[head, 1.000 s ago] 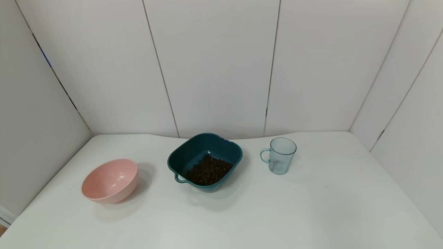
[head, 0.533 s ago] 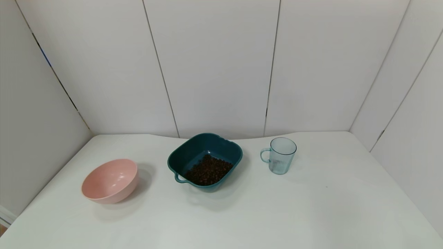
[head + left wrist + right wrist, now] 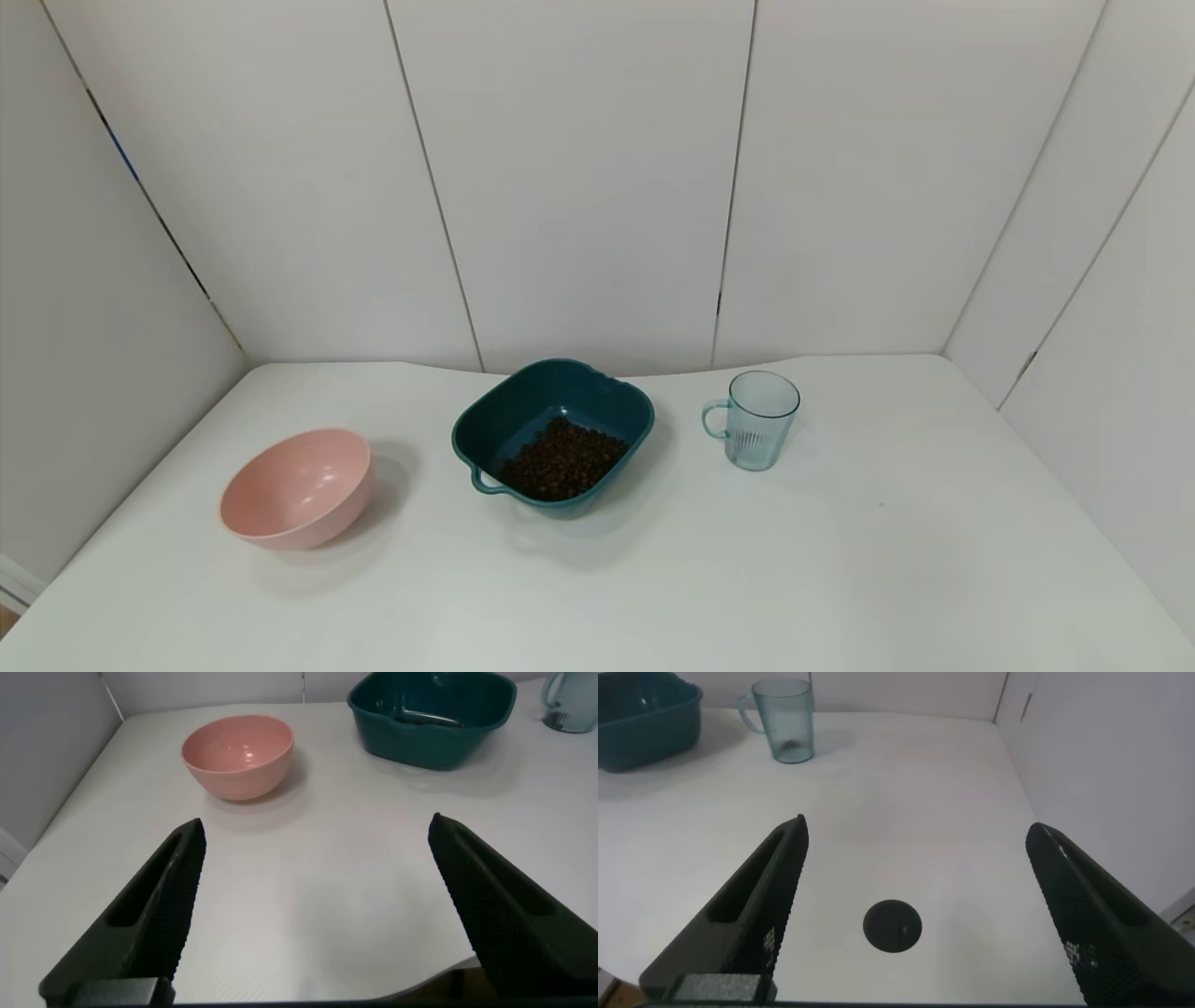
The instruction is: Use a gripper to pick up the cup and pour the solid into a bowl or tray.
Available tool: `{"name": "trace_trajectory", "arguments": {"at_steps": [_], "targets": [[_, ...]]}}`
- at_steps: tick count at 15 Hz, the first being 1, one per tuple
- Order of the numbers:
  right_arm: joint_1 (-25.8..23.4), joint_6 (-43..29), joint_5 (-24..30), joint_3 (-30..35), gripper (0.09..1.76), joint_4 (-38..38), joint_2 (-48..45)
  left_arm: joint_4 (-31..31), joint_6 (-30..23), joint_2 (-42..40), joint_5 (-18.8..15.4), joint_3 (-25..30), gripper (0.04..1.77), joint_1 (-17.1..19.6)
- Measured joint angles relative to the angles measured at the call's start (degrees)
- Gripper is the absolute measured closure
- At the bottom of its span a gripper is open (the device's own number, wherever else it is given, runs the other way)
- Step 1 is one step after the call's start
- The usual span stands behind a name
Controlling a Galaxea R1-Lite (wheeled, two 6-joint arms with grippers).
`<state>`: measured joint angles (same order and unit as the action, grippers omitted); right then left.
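Counter [image 3: 840, 560]: white surface, walled by white panels; it carries all three vessels in a row.
Teal bowl [image 3: 616, 403]: dark, squarish, rounded corners, small loop handle at its near left corner; stands mid-counter, between the other two vessels.
Pink bowl [image 3: 297, 487]: round, upright, well apart on the left side of the teal bowl.
Cup [image 3: 761, 422]: pale blue-green, ribbed, upright near the right side of the teal bowl, not touching it; handle turned toward that bowl; no pellets can be made out inside.
Solid [image 3: 563, 461]: dark brown pellets heaped in the teal bowl's near half.
Left gripper [image 3: 318, 915]: seen only in the left wrist view, over the near edge of the counter, short of the pink bowl; jaws spread wide, holding nothing.
Right gripper [image 3: 920, 919]: seen only in the right wrist view, over the near right part of the counter, well short of the cup; jaws spread wide, holding nothing.
Dark round spot [image 3: 893, 926]: lies on the counter between the right jaws.
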<state>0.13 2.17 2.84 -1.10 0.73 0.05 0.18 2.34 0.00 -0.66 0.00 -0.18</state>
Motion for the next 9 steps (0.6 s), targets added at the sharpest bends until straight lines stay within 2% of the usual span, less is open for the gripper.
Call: {"name": "trace_trajectory", "arguments": {"at_steps": [3,9], "targets": [[0.05,-0.02,-1.91,0.83,0.15,-1.00,-0.02,-0.02,0.00,0.00,-0.05,0.00,0.09,0.00],[0.11,-0.35,-2.10,1.10,0.15,-1.02,-0.02,0.00,0.00,0.00,-0.02,0.00,0.09,0.00]]}}
